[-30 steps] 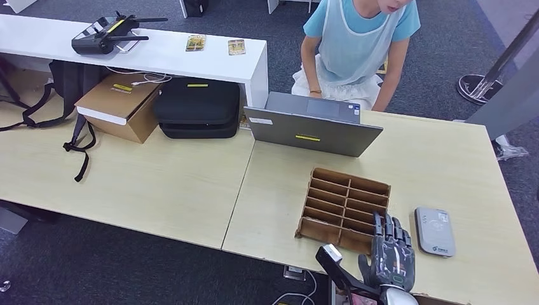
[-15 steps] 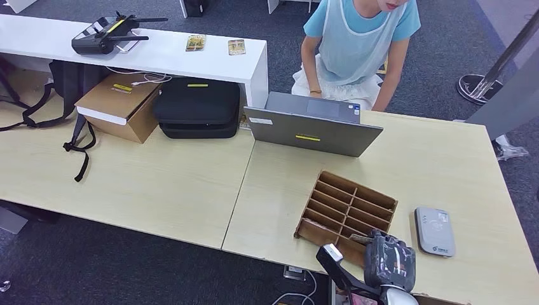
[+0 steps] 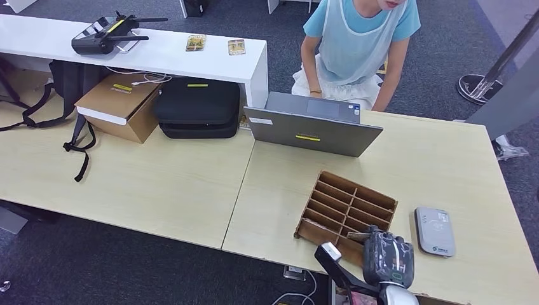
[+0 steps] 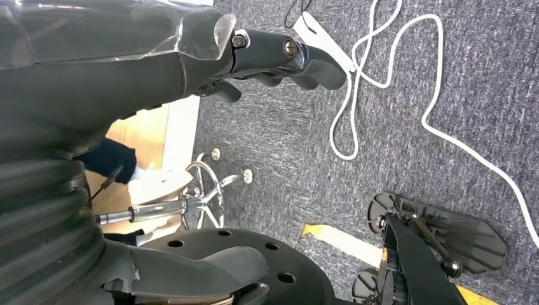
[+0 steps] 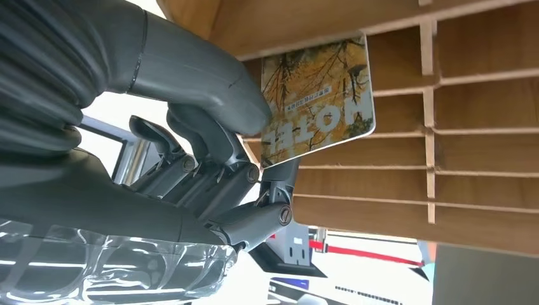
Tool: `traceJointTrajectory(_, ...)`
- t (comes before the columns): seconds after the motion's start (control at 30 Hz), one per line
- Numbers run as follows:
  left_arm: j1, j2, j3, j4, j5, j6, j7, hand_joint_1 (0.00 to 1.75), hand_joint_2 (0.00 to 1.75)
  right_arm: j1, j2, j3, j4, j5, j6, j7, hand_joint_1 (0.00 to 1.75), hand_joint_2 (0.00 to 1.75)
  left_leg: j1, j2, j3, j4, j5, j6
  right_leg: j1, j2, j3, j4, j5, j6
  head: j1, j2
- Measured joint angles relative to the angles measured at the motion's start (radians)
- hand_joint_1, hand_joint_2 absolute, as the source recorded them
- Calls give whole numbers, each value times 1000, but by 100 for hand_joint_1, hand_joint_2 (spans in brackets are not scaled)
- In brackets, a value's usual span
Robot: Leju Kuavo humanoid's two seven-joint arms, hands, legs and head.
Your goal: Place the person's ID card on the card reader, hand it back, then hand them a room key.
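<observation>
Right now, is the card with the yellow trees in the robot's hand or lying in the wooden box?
In the hand. The right hand pinches the card between thumb and fingers, over the wooden box.

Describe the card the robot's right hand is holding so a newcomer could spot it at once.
Start at the light wooden desk in front of the seated person, then find the brown divided organizer between the grey laptop and the robot. At its near edge the right hand pinches the room key card. Unlike the grey card reader beside it, it bears a yellow autumn-tree photo and the word HOTEL.
</observation>
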Motion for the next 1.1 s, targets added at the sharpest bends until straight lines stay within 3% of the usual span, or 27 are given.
traceJointTrajectory(0.77,0,1,0,0,1,0,0,0,175,-24,0,-1,7,-31,-50,-38,175,175,0,0,0,0,0,0,0,0,0,0,0,0,0,0)
traceJointTrajectory(1.1,0,1,-1,0,1,0,0,0,175,-19,5,-8,-22,-45,-130,-73,175,175,0,0,0,0,0,0,0,0,0,0,0,0,0,0)
